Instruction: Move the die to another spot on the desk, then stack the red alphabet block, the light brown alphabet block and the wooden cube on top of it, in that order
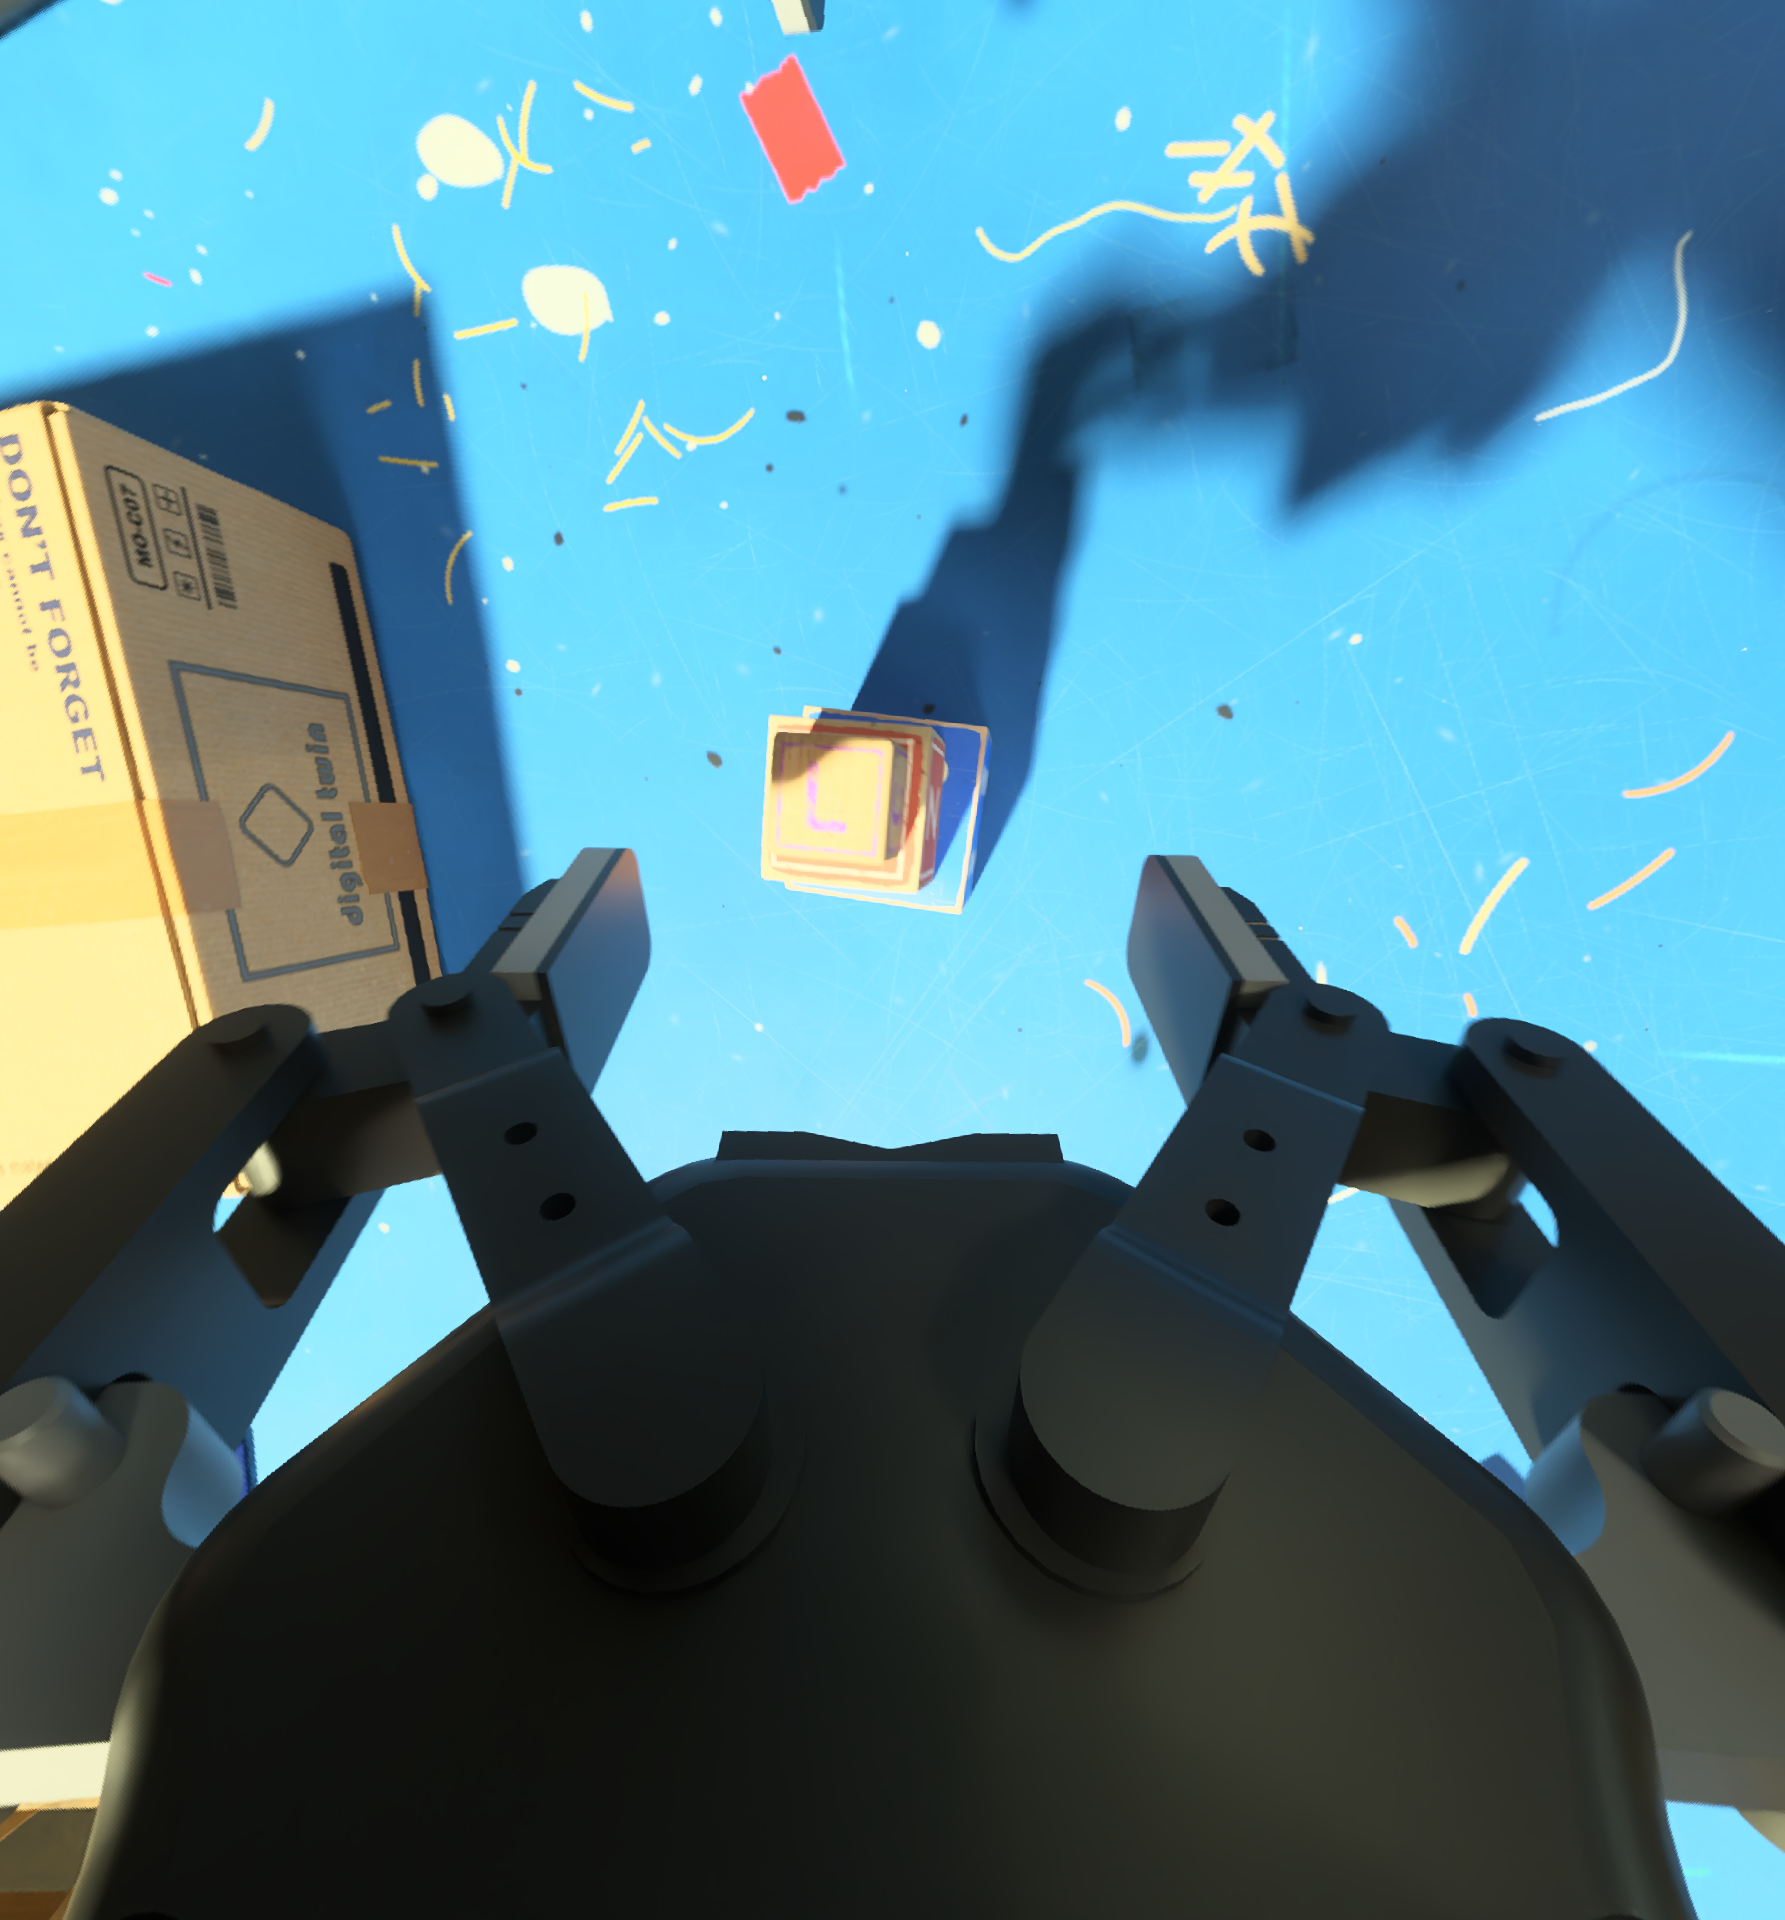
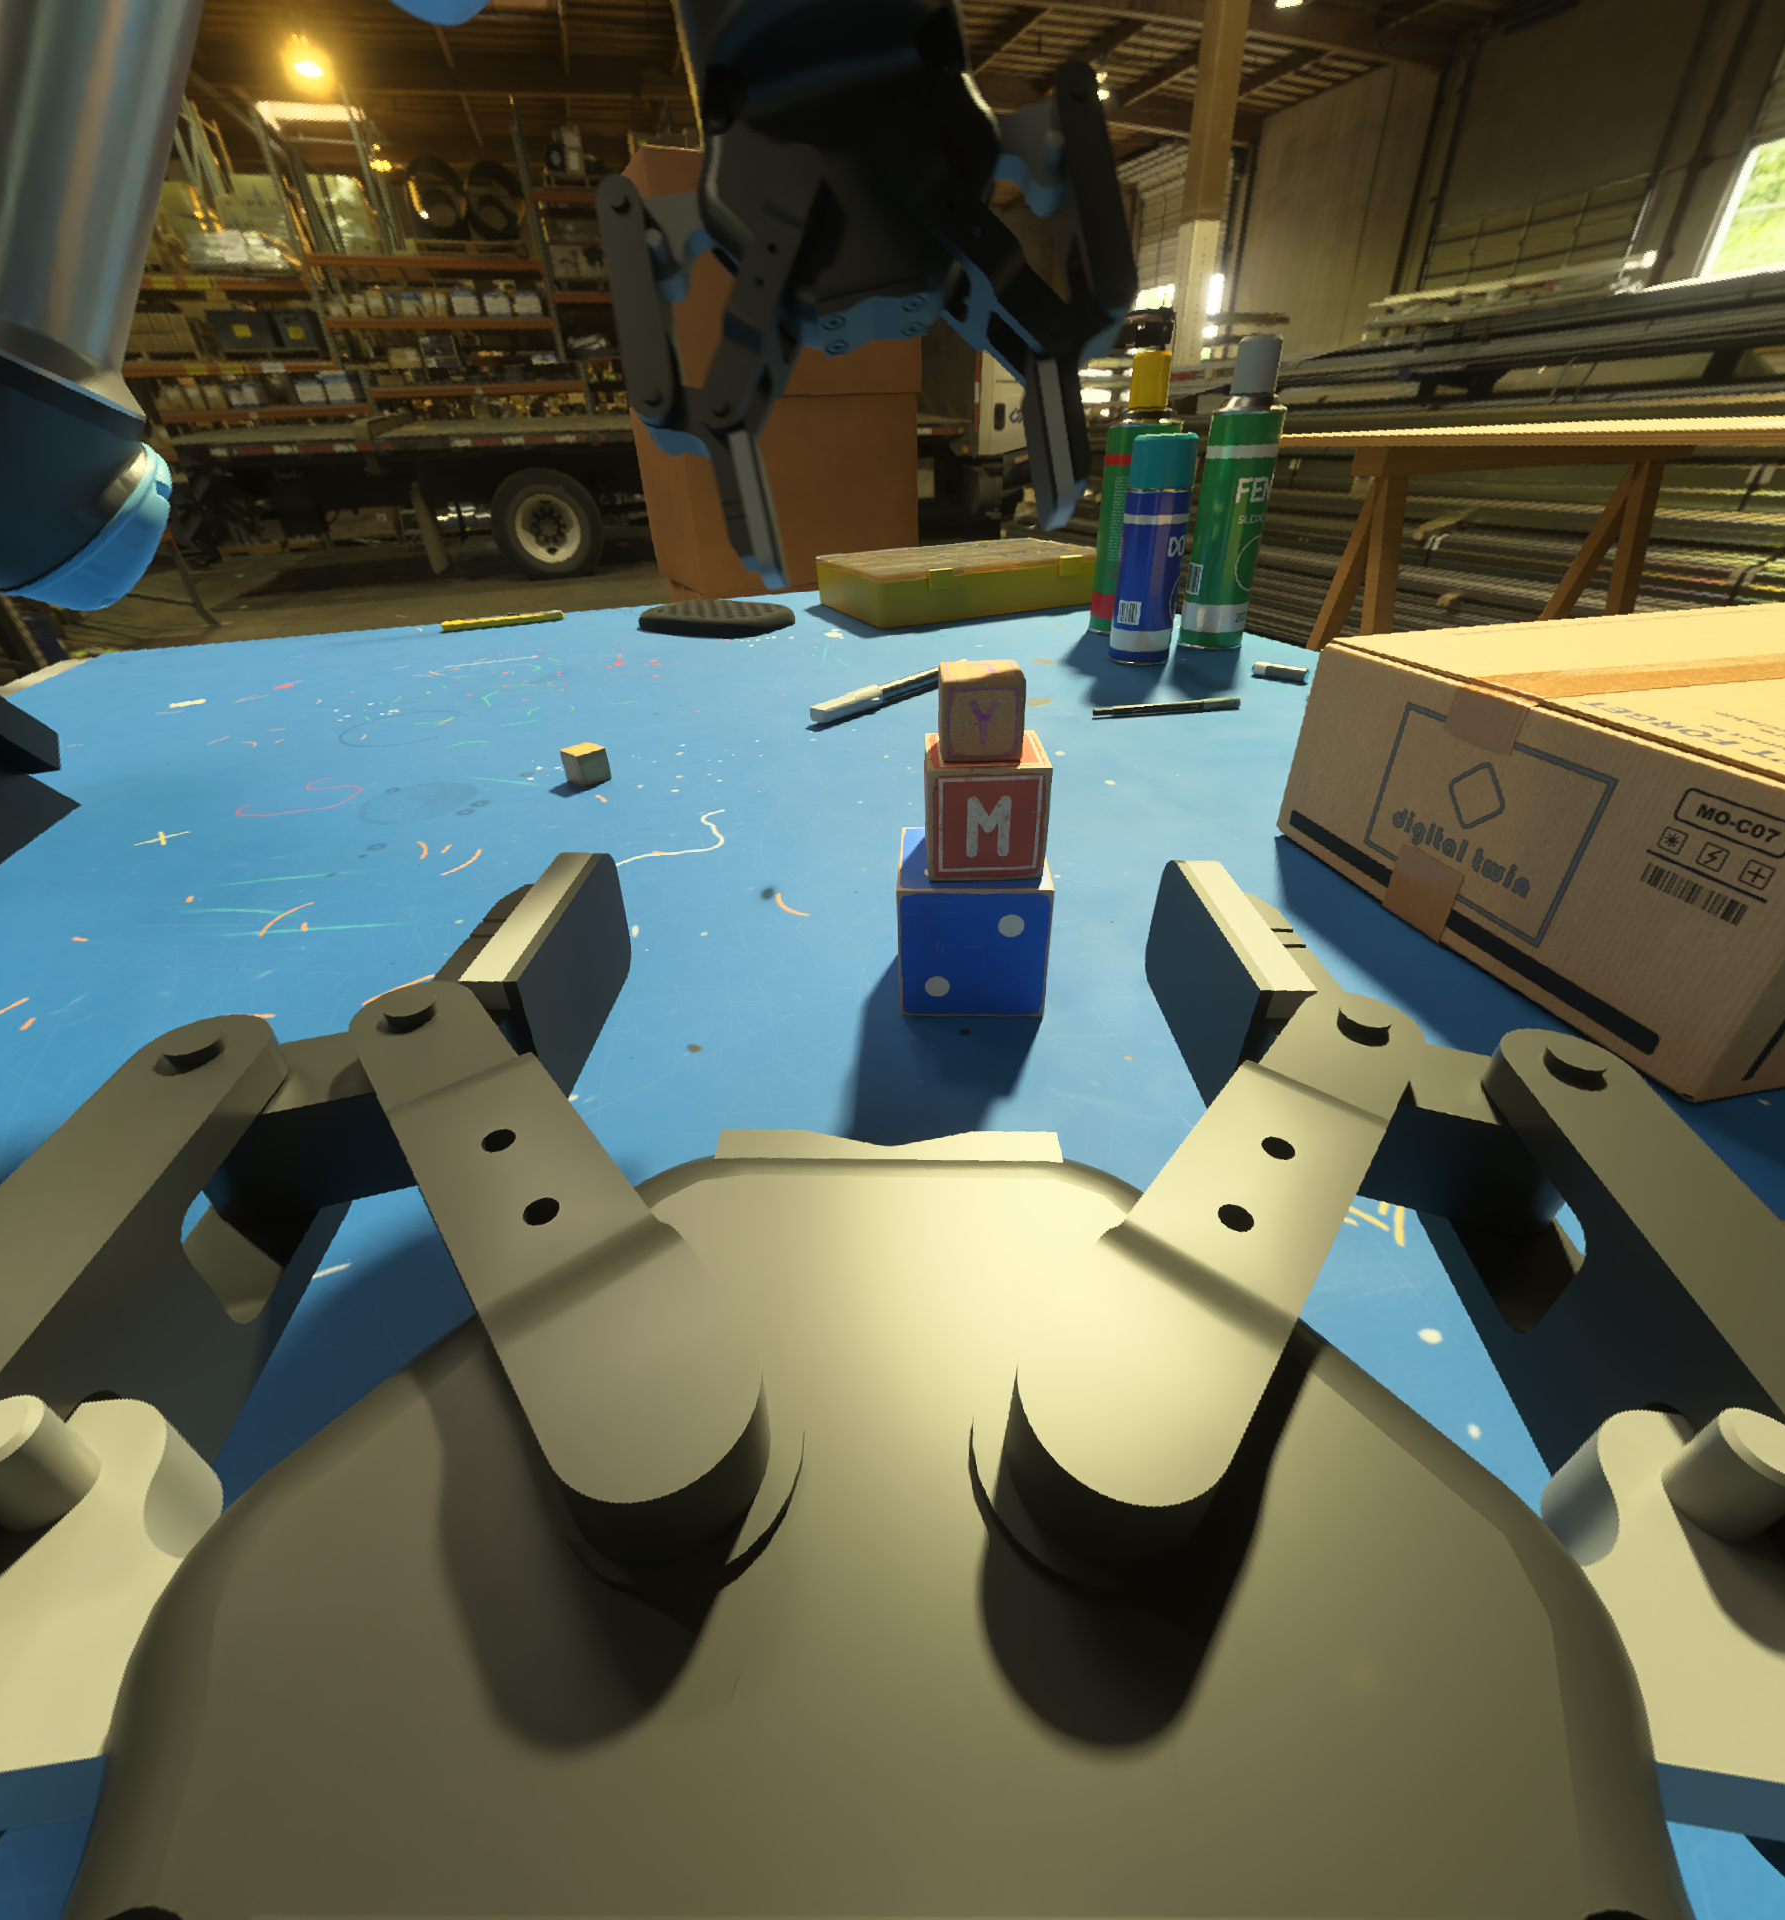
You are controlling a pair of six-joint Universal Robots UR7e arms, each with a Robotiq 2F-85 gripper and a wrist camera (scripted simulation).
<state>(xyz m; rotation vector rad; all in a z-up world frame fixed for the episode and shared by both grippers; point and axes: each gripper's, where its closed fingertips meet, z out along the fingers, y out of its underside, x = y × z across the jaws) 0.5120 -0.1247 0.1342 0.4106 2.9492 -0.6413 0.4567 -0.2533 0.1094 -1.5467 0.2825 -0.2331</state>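
In the right wrist view a blue die (image 2: 974,951) stands on the blue desk. A red alphabet block (image 2: 988,819) sits on it, and a light brown alphabet block (image 2: 981,712) sits on top of that. A small wooden cube (image 2: 586,764) lies alone on the desk to the left. My right gripper (image 2: 888,956) is open and empty, low, in front of the stack. My left gripper (image 2: 903,520) hangs open above and behind the stack. In the left wrist view my left gripper (image 1: 888,935) is open, high above the stack, with the light brown block (image 1: 834,800) seen from above.
A cardboard box (image 2: 1594,831) lies right of the stack; it also shows in the left wrist view (image 1: 140,790). Three spray cans (image 2: 1179,520), a yellow case (image 2: 955,582), a black pad (image 2: 716,618) and pens (image 2: 867,698) are at the far edge.
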